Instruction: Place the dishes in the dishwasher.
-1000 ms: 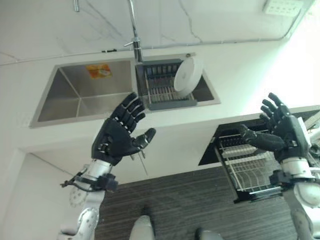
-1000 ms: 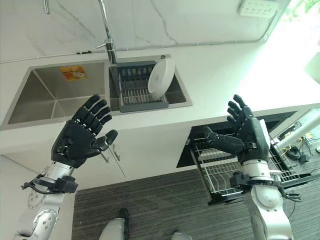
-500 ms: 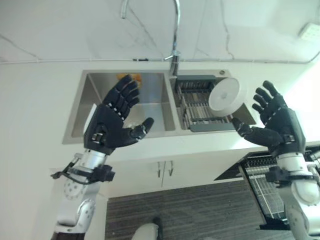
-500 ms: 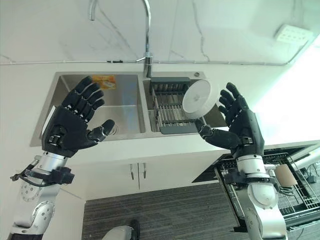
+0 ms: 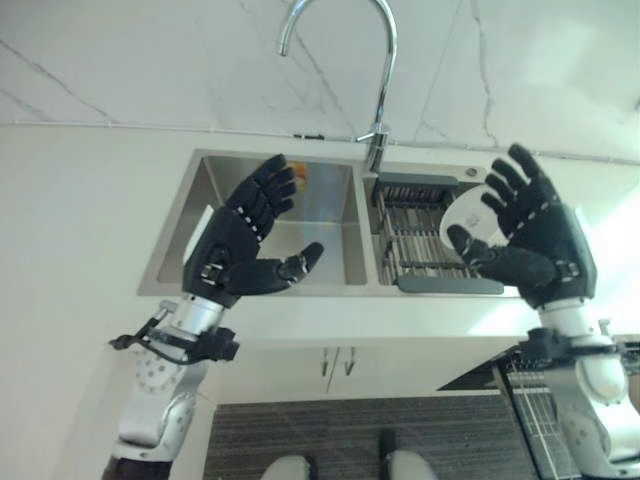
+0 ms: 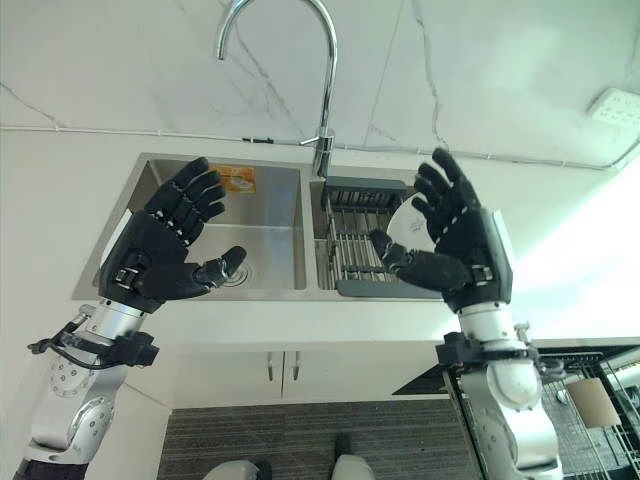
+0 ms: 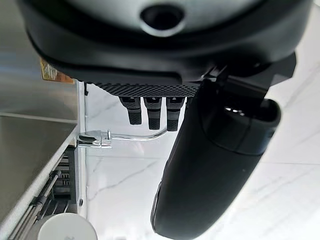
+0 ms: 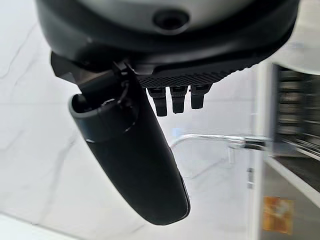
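1. The left robot hand (image 5: 232, 262) is raised in front of the sink's (image 5: 190, 215) left basin, fingers spread, holding nothing.
2. The right robot hand (image 6: 462, 252) is raised before the sink's right basin, fingers spread, empty.
3. A white plate (image 6: 408, 226) stands on edge in the dark rack (image 5: 412, 240) inside the right basin, partly hidden behind the right robot hand.
4. The tap (image 5: 377, 70) rises behind the sink, between the basins.
5. The dishwasher's wire basket (image 6: 580, 415) shows below the table (image 6: 320, 325), right of the sink.

White plate (image 5: 462, 217); grey rack (image 6: 352, 250); steel sink (image 6: 262, 240) with orange sticker (image 6: 237, 179); white, grey-veined marble wall (image 6: 130, 70); black hands (image 6: 160, 262).
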Tool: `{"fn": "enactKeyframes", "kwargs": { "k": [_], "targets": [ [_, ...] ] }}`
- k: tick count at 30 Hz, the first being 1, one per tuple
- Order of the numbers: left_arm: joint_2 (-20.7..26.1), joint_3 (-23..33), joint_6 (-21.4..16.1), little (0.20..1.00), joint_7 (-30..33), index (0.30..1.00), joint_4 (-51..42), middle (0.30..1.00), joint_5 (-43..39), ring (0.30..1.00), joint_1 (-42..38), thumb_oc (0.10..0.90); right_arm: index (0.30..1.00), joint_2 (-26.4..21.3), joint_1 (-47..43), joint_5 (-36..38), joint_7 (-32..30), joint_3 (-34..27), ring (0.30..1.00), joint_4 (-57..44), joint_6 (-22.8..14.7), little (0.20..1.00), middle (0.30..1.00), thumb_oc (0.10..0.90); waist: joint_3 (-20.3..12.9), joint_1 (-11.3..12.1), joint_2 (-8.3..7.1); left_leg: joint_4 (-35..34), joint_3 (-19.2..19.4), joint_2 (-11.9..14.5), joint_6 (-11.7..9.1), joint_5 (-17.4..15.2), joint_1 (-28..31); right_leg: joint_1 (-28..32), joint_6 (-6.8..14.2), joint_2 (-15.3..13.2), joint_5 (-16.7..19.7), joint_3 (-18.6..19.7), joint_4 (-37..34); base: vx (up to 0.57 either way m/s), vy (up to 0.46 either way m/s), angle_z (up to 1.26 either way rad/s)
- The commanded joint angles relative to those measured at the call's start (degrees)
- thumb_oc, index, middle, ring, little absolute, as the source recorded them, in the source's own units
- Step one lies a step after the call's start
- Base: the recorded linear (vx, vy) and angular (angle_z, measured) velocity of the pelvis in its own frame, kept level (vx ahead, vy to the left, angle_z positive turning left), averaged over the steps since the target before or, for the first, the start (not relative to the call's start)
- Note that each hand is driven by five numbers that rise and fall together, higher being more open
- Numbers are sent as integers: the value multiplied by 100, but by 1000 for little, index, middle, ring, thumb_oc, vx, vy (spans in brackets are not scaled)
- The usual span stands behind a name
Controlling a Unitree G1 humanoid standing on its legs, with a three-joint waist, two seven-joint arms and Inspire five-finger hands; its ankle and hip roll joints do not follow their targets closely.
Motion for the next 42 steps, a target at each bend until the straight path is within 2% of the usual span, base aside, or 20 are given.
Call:
{"fn": "enactKeyframes", "kwargs": {
  "k": [1, 4, 6, 7, 9, 14, 21, 26, 42],
  "targets": [
    [5, -134, -380, 900, -68, 900, -596, 900, -517, 900, -455, 800, 900, -487, -382, 140, -249, -438, 900, -128, -445, 900, 900, 800, -406, -144, 91, -620, 230, 1120, -643, 770, 287, 64, 100, -133, -568, -165, 565, 58, -457, 27],
    [-80, -127, -432, 900, -213, 900, -514, 900, -608, 900, -361, 800, 900, -624, -386, 163, -262, -588, 900, -37, -283, 900, 900, 800, -387, -138, 74, -620, 421, 962, -571, 739, 297, 169, 3, -89, -636, -343, 565, 35, -234, 40],
    [-119, -128, -439, 900, -289, 900, -497, 900, -609, 900, -294, 800, 900, -696, -481, 323, -324, -640, 900, 69, -314, 900, 900, 800, -395, -117, 152, -620, 366, 738, -525, 668, 210, 184, -4, -38, -682, -389, 565, 50, -119, 39],
    [-150, -210, -425, 900, -260, 900, -447, 900, -598, 900, -318, 800, 900, -587, -706, 506, -410, -531, 900, 198, -415, 900, 900, 800, -430, -112, 232, -620, 292, 605, -488, 594, 193, 175, -24, 13, -713, -381, 565, 69, -71, 14],
    [-165, -322, -457, 900, -173, 900, -346, 900, -548, 900, -408, 800, 900, -540, -922, 449, -473, -357, 900, 296, -408, 900, 900, 800, -469, -86, 257, -620, 169, 571, -505, 559, 215, 211, -44, 52, -746, -350, 565, 54, -11, -4],
    [-125, -488, -425, 900, -143, 900, -228, 900, -576, 900, -503, 800, 900, -605, -1286, 440, -666, -142, 900, 513, -220, 900, 900, 800, -601, 2, 287, -620, 89, 662, -586, 524, 223, 329, -22, -18, -809, -443, 565, 68, 49, 2],
    [-18, -547, -431, 900, -204, 900, -48, 900, -549, 900, -693, 800, 900, -624, -1779, 355, -1065, 67, 900, 1351, -98, 900, 900, 800, -683, 107, 284, -620, 70, 600, -541, 397, 272, 410, 35, -147, -818, -513, 565, 19, 64, 6],
    [67, -578, -410, 900, -224, 900, 38, 900, -596, 900, -788, 800, 900, -605, -2035, 193, -1585, 74, 900, 2010, -73, 900, 900, 800, -724, 154, 269, -620, 69, 547, -474, 333, 309, 442, 52, -188, -820, -488, 565, 4, 51, 2],
    [92, -715, -368, 900, -281, 900, 144, 900, -637, 900, -1030, 800, 900, -576, -2129, 524, -1935, -30, 900, 2842, 326, 900, 900, 800, -759, 125, 227, -620, 168, 523, -403, 230, 392, 452, 81, -185, -809, -334, 565, -5, 10, -3]
  ]
}}
